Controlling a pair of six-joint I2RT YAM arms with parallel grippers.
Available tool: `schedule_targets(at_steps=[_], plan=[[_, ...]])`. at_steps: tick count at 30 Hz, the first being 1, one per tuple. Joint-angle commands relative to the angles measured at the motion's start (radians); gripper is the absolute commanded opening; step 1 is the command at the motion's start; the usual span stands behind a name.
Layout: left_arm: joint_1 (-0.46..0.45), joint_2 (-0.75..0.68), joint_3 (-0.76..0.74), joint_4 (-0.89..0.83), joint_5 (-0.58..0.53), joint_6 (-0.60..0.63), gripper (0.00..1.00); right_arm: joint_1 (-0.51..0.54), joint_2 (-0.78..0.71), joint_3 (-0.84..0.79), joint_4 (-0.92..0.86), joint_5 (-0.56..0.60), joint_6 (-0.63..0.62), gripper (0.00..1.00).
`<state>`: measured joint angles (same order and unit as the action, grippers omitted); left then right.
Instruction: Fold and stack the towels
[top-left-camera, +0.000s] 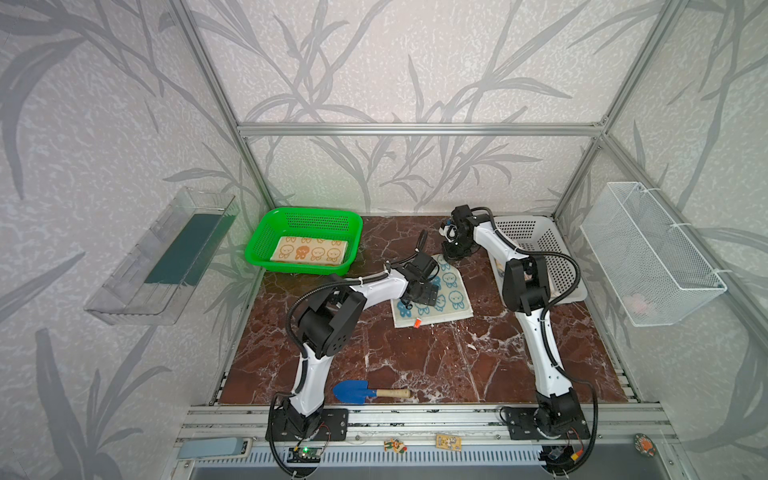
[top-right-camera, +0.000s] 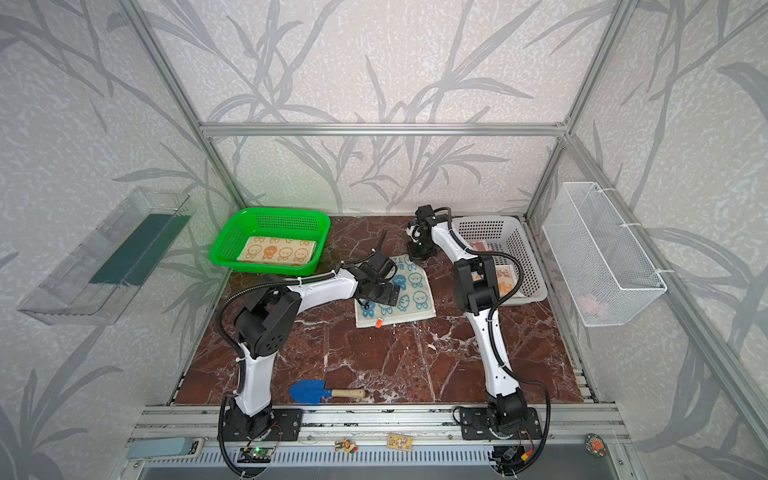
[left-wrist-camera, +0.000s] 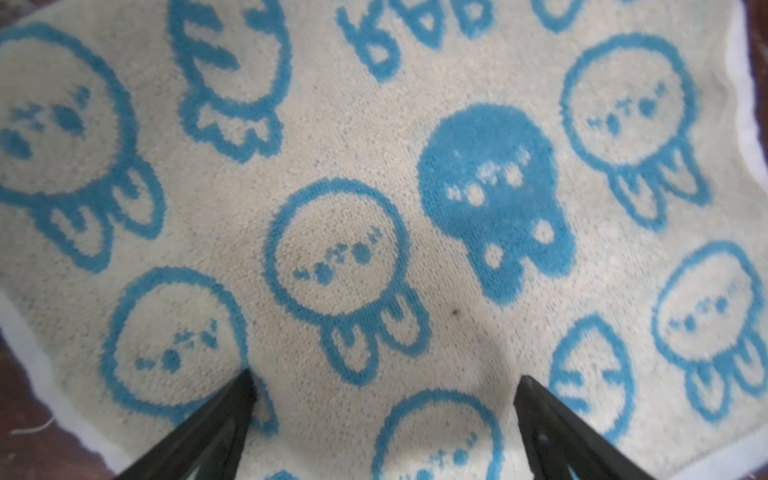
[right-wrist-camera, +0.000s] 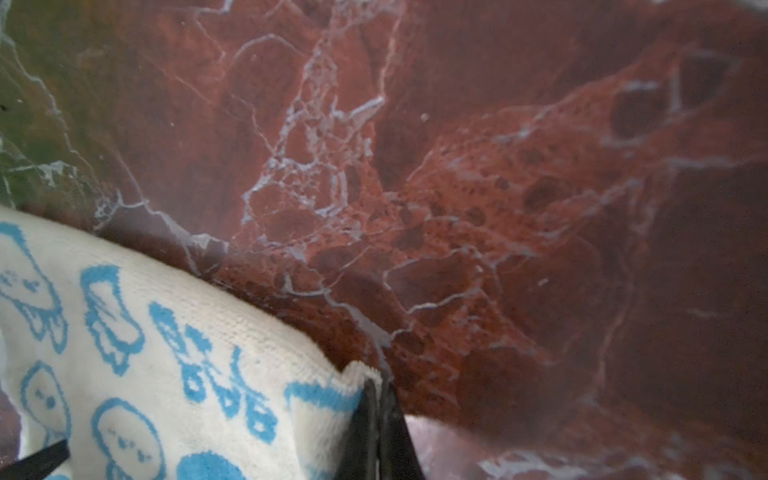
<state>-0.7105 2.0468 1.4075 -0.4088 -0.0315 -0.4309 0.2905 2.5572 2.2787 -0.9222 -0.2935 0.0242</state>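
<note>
The cream towel with blue bunny faces lies spread on the marble table. My left gripper is open, its fingers wide apart and pressing down on the cloth's middle. My right gripper is shut on the far corner of this towel, which puckers up at the jaws. A folded cream towel with orange bunny faces lies in the green basket. An orange-lettered towel shows in the white basket, mostly hidden by my right arm.
The white basket stands at the back right, close behind my right arm. A blue trowel with a wooden handle lies near the front edge. A wire basket hangs on the right wall and a clear tray on the left wall.
</note>
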Motion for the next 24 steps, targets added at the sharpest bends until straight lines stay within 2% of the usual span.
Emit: schedule_targets(at_steps=[1, 6, 10, 13, 18, 24], plan=[[0.002, -0.022, 0.059, -0.110, -0.096, -0.039, 0.99, -0.005, -0.044, -0.024, -0.033, 0.017, -0.021, 0.00], [0.089, -0.087, 0.120, -0.200, -0.156, 0.045, 0.99, -0.007, -0.049, -0.022, -0.030, 0.006, -0.019, 0.00], [0.230, -0.114, 0.100, -0.186, -0.045, 0.026, 0.99, -0.007, -0.049, -0.021, -0.028, 0.004, -0.018, 0.00], [0.300, -0.089, 0.109, -0.173, 0.007, 0.037, 0.97, -0.008, -0.048, -0.023, -0.026, 0.004, -0.020, 0.00], [0.341, 0.017, 0.212, -0.234, 0.069, 0.044, 0.85, -0.008, -0.046, -0.021, -0.022, -0.009, -0.017, 0.00], [0.350, 0.086, 0.265, -0.216, 0.115, 0.027, 0.76, -0.011, -0.047, -0.022, -0.025, -0.010, -0.020, 0.00]])
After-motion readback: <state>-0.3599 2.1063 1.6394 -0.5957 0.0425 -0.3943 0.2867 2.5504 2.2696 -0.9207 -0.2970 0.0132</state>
